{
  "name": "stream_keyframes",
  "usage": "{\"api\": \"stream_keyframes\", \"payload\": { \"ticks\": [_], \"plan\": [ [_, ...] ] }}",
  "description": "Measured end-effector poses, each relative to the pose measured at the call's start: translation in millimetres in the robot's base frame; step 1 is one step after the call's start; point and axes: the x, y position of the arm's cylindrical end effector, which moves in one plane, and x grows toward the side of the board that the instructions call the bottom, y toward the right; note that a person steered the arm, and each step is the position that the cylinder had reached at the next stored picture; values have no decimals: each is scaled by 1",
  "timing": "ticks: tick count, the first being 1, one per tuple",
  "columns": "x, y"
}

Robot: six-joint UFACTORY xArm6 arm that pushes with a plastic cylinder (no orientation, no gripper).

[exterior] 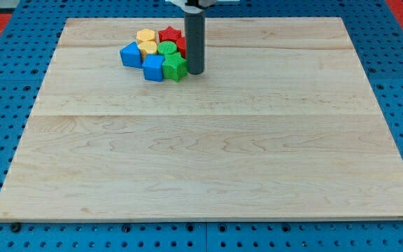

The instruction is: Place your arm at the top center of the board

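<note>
I have no pincer on this rig, so there is nothing to spread or press together; my arm ends in a dark rod, and my tip (pixel 195 72) rests on the wooden board (pixel 208 161) near its upper edge, holding nothing. Working from the view's bottom upward, the near and middle stretches of the board hold no blocks at all. Then comes the cluster, just to the view's left of my tip: a green block (pixel 175 68) that looks to be touching or just beside the rod, a blue cube (pixel 153 68) next to it, and a second blue block (pixel 130 54) at the cluster's left end. Behind these sit a yellow block (pixel 147 48) and a round-topped green block (pixel 166 49), and furthest back another yellow block (pixel 145 35) and a red block (pixel 170 35), with a second red piece (pixel 181 47) partly hidden by the rod. As for the task, I judge it nearly done: my tip is close to the top and about centred, perhaps very slightly left. What remains, if anything, is a short nudge toward the top edge.
</note>
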Motion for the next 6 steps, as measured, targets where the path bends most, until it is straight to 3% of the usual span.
{"api": "stream_keyframes", "payload": {
  "ticks": [1,2,3,4,5,6],
  "plan": [
    [-20,-21],
    [-3,21],
    [-29,29],
    [-99,34],
    [-133,-18],
    [-130,-42]
  ]
}}
